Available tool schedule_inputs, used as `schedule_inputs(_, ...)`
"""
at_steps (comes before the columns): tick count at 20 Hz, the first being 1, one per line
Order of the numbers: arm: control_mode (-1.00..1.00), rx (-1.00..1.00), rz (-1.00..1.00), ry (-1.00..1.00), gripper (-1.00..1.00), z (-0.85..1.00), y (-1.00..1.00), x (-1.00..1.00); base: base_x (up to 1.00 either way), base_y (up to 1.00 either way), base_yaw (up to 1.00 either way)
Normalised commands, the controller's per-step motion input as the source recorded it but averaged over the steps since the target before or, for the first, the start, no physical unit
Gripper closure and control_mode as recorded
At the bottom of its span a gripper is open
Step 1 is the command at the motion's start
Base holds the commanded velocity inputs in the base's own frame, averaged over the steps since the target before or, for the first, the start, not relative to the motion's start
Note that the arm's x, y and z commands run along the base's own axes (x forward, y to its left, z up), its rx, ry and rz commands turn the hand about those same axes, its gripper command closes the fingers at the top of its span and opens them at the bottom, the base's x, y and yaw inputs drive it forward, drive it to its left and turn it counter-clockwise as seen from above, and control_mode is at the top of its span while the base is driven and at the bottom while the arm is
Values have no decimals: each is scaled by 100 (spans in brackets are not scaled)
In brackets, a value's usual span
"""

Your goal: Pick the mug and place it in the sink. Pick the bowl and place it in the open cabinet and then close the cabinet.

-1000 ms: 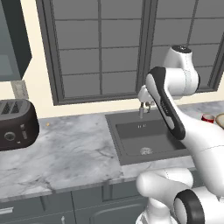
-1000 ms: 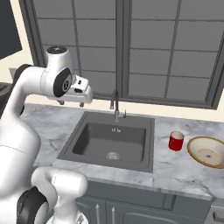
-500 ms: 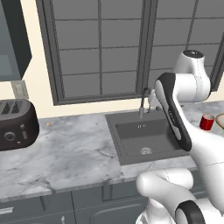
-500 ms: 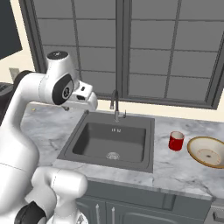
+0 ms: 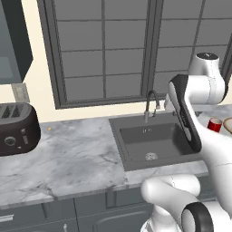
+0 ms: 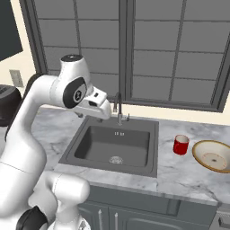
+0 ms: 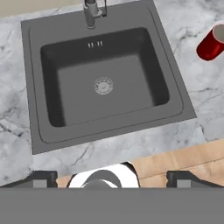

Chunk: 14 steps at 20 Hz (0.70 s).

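Pincer (image 7: pixel 112 177): jaws wide apart, holding nothing, raised above the near edge of the sink and looking down into it
Counter (image 6: pixel 188 168): grey marble, carrying the sink in the middle, the mug and bowl to its right, a dark toaster (image 5: pixel 18 129) far to the left
Sink (image 6: pixel 112 144): dark basin, bare apart from its drain, faucet (image 6: pixel 118 108) at the back rim
Cabinet (image 5: pixel 13 43): a dark wall unit at the upper left of the left base view; whether its door stands open I cannot tell
Bowl (image 6: pixel 214 156): tan, upright on the counter, just right of the mug
Mug (image 6: pixel 181 144): red, upright on the counter just right of the sink, well apart from the pincer
Progress: nothing placed yet; mug to the sink, bowl to the cabinet and closing the door all remain
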Motion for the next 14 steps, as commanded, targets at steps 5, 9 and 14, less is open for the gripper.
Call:
schedule_inputs(5,-100,0,-7,10,-100,-11,-47,-3,0,0,0)
schedule_inputs(9,-100,0,-9,10,-100,-15,-47,-3,0,0,0)
schedule_inputs(14,-100,0,-8,7,-100,-20,-39,0,0,0,0)
